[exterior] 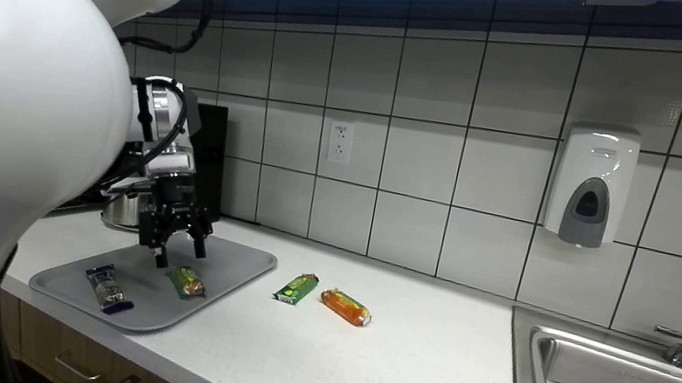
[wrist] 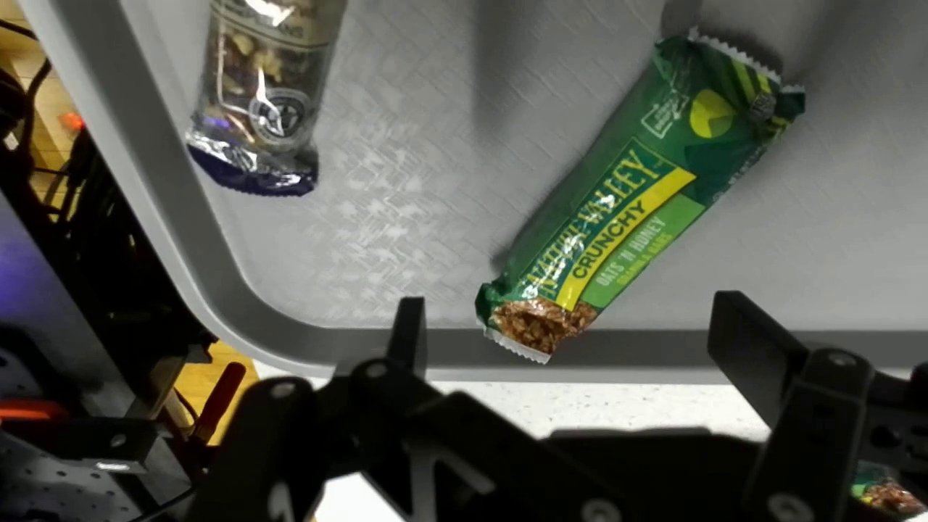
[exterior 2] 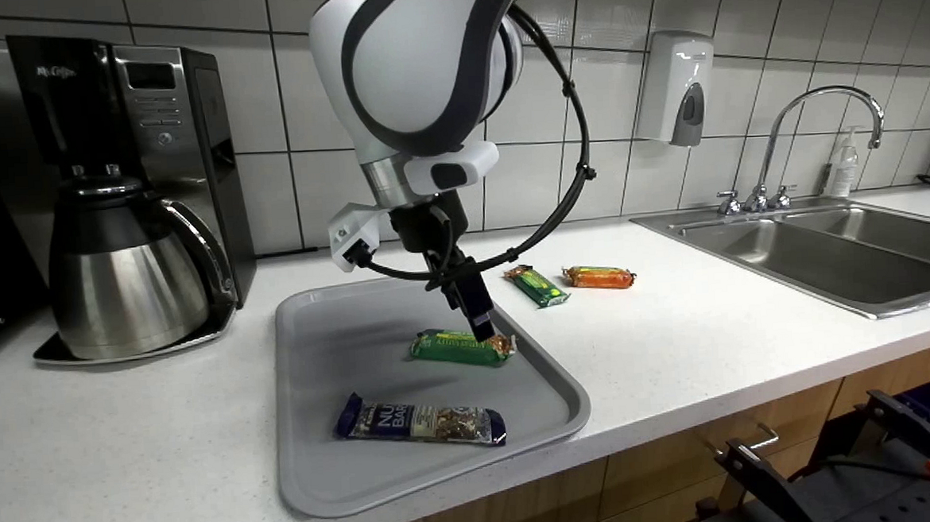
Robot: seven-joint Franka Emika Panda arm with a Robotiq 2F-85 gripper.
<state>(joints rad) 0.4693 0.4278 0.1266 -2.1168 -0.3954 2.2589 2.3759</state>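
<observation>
My gripper [exterior: 181,253] is open and empty, pointing down above the grey tray [exterior: 245,259]. Its two black fingers stand wide apart in the wrist view [wrist: 570,308]. The nearest thing is a green Nature Valley bar [wrist: 616,210] lying on the tray, with its torn-looking brown end towards the space between the fingers. This bar also shows in both exterior views [exterior: 187,282] [exterior 2: 458,347]; the fingertips are above it and do not touch it. A dark blue nut bar [exterior 2: 422,421] lies on the tray nearer the counter's front edge; part of it shows in the wrist view [wrist: 268,101].
Another green bar [exterior: 296,287] and an orange bar [exterior: 346,307] lie on the white counter [exterior: 407,372] beside the tray. A coffee maker [exterior 2: 220,146] with a steel carafe [exterior 2: 128,286] stands by the tray. A sink [exterior: 521,364] and a wall soap dispenser [exterior: 592,187] are farther along.
</observation>
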